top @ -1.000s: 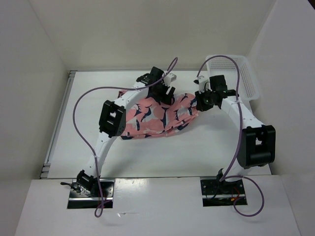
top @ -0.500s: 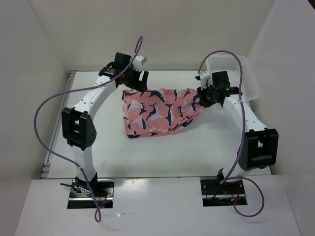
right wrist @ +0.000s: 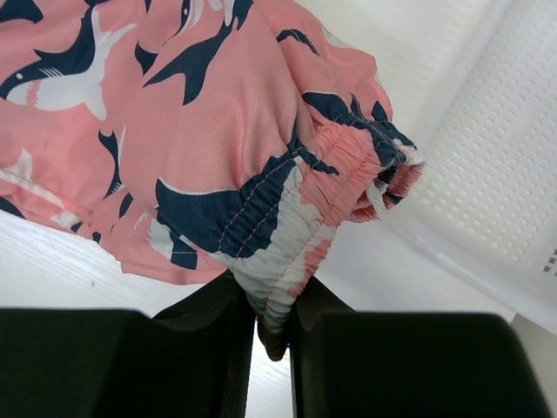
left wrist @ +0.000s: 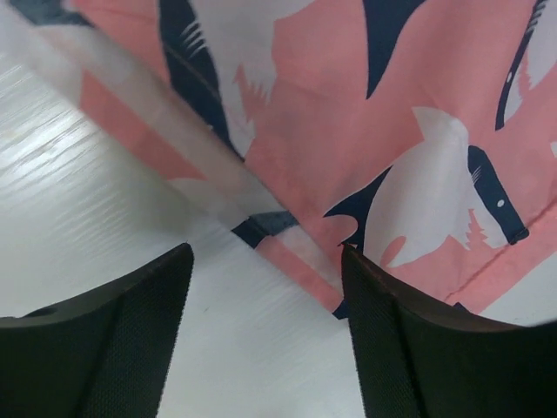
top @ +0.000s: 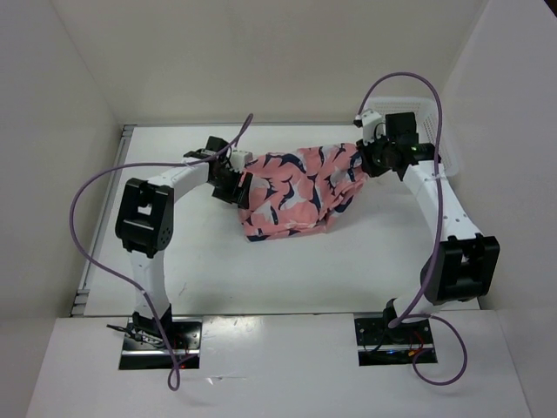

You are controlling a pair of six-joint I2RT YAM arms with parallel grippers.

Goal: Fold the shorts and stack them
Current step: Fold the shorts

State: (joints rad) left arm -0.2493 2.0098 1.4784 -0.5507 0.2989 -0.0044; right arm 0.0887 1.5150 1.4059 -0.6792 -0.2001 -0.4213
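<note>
The salmon-pink shorts (top: 296, 187) with navy and white fish shapes lie rumpled on the white table, their right end lifted. My right gripper (top: 364, 161) is shut on the gathered elastic waistband (right wrist: 291, 235), which bunches up between the two black fingers (right wrist: 209, 348) in the right wrist view. My left gripper (top: 233, 181) is at the shorts' left edge, low over the table. In the left wrist view its jaws (left wrist: 265, 261) stand wide open, with a hem corner (left wrist: 296, 252) lying on the table just inside the right finger (left wrist: 409, 340).
A white mesh basket (top: 439, 144) stands at the back right, close behind my right wrist, and its wall (right wrist: 487, 174) fills the right side of the right wrist view. Purple cables loop above both arms. White walls enclose the table on three sides.
The right gripper has drawn the shorts to the right and back toward the basket. The left arm swung out to the back left, then came down to the shorts' left edge.
</note>
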